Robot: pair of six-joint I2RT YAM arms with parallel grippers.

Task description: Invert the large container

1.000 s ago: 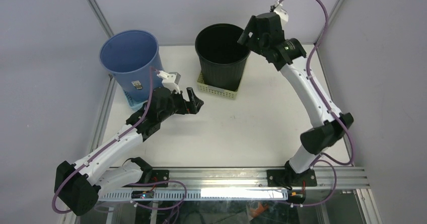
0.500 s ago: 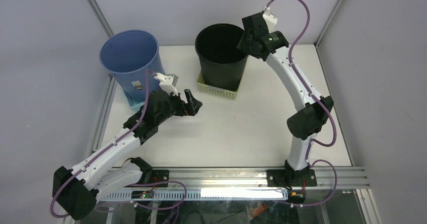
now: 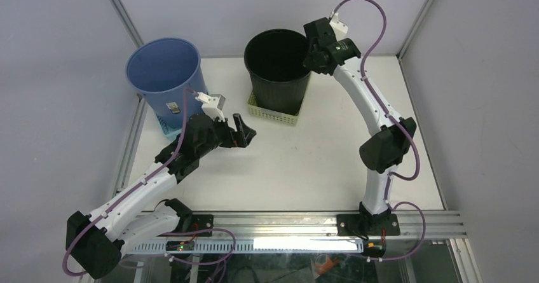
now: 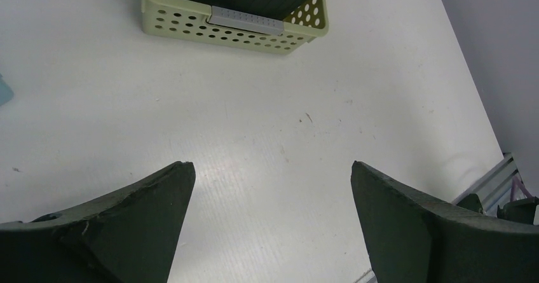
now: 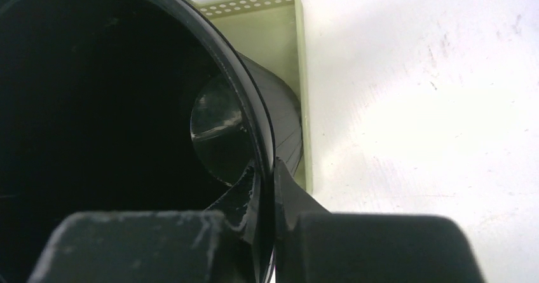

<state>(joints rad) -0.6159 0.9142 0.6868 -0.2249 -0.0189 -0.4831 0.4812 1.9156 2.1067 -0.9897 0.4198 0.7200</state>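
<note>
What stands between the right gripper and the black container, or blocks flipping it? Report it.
Nothing stands between them: the right gripper is shut on the rim of the black container, one finger inside, one outside. Its base sits in a green basket, whose walls may hinder tipping, so lifting it clear first seems wise.

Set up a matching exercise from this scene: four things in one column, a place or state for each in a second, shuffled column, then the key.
Column A
1. black bin
2. blue bin
3. left gripper
4. right gripper

Column B
a. open, over the bare table
b. shut on a rim
c. standing in the basket
d. at the far left corner

Pairs: 1-c, 2-d, 3-a, 4-b
</note>
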